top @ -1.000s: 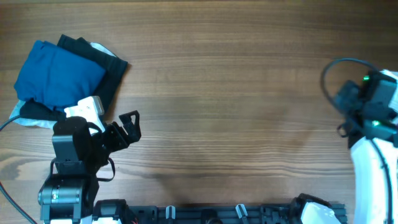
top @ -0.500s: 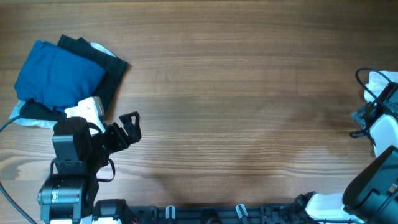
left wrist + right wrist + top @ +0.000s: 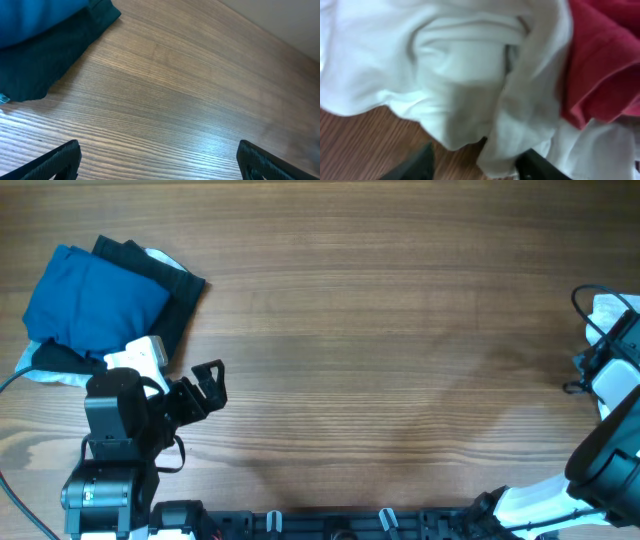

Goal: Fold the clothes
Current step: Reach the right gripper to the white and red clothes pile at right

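1. The left gripper is released: its fingers are fully spread over the table with nothing between them.
2. The blue garment lies on the black garment, ahead and left of the left gripper and apart from it.
3. The right gripper has its fingers on either side of a fold of the white shirt. Whether they clamp it cannot be told.
4. The red garment lies ahead and right of the right gripper, touching the white shirt.

The white garment and red garment overrun the blurry right wrist view's edges, while the blue garment covers most of the black garment.
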You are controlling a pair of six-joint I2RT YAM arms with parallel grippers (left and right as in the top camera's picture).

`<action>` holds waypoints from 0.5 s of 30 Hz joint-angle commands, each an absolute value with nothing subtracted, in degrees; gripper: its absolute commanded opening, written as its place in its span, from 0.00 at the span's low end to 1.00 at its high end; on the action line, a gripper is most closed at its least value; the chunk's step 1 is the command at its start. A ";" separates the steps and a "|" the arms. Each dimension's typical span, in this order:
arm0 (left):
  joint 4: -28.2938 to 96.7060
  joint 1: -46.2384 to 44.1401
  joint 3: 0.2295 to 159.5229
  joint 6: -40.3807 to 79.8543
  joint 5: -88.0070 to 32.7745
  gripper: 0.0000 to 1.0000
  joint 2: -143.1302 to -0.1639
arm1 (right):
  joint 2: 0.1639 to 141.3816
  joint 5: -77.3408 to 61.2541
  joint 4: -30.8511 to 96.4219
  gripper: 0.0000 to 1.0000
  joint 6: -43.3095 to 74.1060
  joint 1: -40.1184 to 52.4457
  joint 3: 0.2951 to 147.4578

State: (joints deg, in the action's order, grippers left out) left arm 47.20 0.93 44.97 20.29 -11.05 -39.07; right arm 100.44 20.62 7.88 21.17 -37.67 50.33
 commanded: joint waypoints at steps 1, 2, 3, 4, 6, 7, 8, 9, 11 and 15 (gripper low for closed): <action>47.20 1.34 46.15 20.62 -11.99 1.00 -39.00 | 102.41 20.45 7.88 0.35 21.23 -39.99 51.00; 47.20 1.37 46.15 20.62 -11.99 1.00 -39.00 | 102.63 20.40 7.99 0.35 21.47 -40.62 51.00; 47.20 1.34 46.15 20.62 -11.99 1.00 -39.00 | 102.67 20.40 8.01 0.37 22.35 -41.15 51.00; 47.22 1.34 46.15 20.62 -11.97 1.00 -39.00 | 102.67 20.16 7.99 0.41 22.98 -41.65 51.00; 47.22 1.37 46.15 20.62 -11.99 1.00 -39.00 | 102.67 18.09 7.81 0.39 22.87 -42.41 51.00; 47.22 1.34 46.15 20.62 -11.97 1.00 -39.00 | 102.67 16.95 7.75 0.31 22.90 -42.63 51.00; 47.20 1.34 46.15 20.62 -11.97 1.00 -39.03 | 102.67 16.23 7.60 0.20 22.87 -42.70 51.00; 47.22 1.34 46.15 20.62 -11.99 1.00 -39.00 | 102.67 15.59 7.51 0.06 22.85 -42.68 51.00; 47.22 1.34 46.15 20.62 -11.99 1.00 -39.03 | 102.65 12.91 7.46 0.04 22.41 -42.61 51.00; 47.46 1.34 46.15 20.62 -11.99 1.00 -39.00 | 101.86 0.73 7.09 0.04 18.94 -42.54 51.33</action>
State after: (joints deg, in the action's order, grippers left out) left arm 47.20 0.93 44.97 20.29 -11.05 -39.07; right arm 101.38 13.30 7.55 22.00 -42.59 50.33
